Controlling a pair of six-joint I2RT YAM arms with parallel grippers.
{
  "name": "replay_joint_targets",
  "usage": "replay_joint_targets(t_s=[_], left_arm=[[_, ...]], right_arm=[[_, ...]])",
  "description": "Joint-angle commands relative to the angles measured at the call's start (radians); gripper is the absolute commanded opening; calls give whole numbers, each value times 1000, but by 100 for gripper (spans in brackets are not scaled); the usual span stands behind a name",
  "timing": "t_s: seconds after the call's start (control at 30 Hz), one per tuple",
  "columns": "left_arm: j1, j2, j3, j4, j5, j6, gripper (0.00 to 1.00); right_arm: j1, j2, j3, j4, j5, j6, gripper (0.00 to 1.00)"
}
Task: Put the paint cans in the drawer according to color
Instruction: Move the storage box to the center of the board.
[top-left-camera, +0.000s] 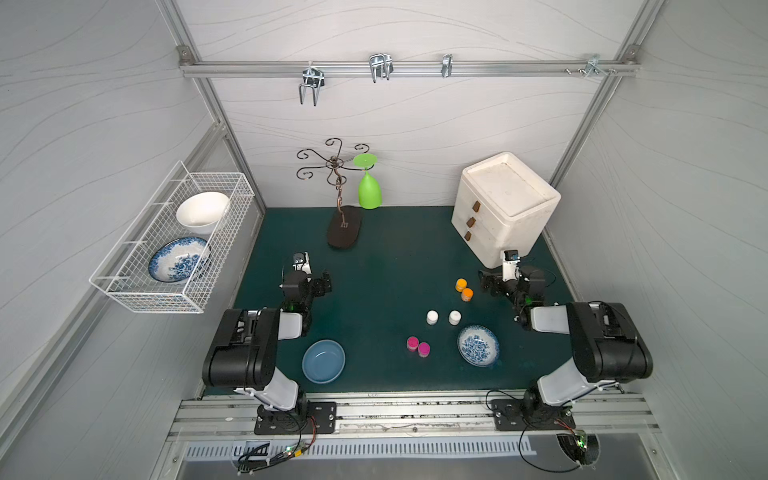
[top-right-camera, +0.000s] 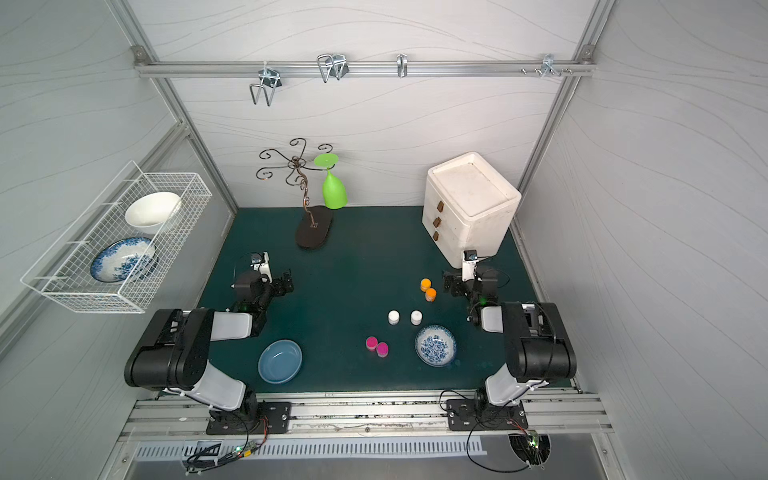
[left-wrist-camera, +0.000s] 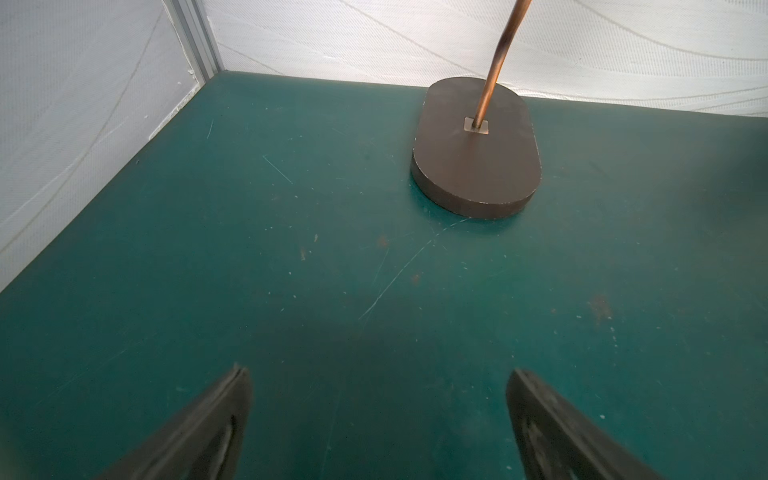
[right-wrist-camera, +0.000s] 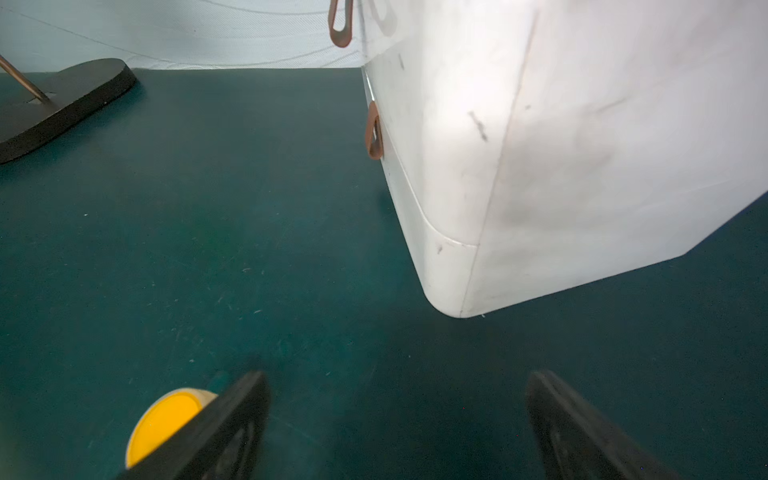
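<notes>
**A:** What are the grippers doing?

**B:** Both are hovering low over the green mat (top-left-camera: 386, 257) with jaws spread wide, gripping nothing. The left gripper (left-wrist-camera: 376, 374) is facing bare mat and the dark base of a wire stand (left-wrist-camera: 473, 145). The right gripper (right-wrist-camera: 397, 376) is pointing at the near corner of the white drawer unit (right-wrist-camera: 582, 145).

**A:** Where are the paint cans sitting?

**B:** All six are standing upright on the mat, paired by colour. The two orange paint cans (top-left-camera: 461, 284) are touching each other just beside the right gripper; one yellow-orange lid is showing next to its finger in the right wrist view. The two white paint cans (top-left-camera: 432, 317) are standing slightly apart, nearer the front. The two pink paint cans (top-left-camera: 412, 343) are touching, nearer the front again.

**A:** Why might the pairs matter?

**B:** The unit is showing three stacked drawers, each with a brown handle (top-left-camera: 471, 222), so I am guessing one colour per drawer. All three are looking closed, so a drawer probably needs pulling open first. The right arm is sitting closest to both the handles and the cans.

**A:** Is anything crowding them?

**B:** A blue-patterned bowl (top-left-camera: 478, 345) is sitting near the white pair.
</notes>
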Motion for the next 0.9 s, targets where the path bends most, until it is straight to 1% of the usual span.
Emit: replay_joint_targets(t_s=[0.0, 0.3, 0.87], left_arm=[[-5, -7, 9, 24, -10, 8, 100], [-5, -7, 7, 26, -10, 8, 100], [-6, -8, 6, 29, -13, 9, 100]], right_arm=[[5, -1, -1, 9, -11, 5, 99], [23, -3, -4, 10, 32, -2, 99], [5, 1, 4, 0, 16, 16, 99]])
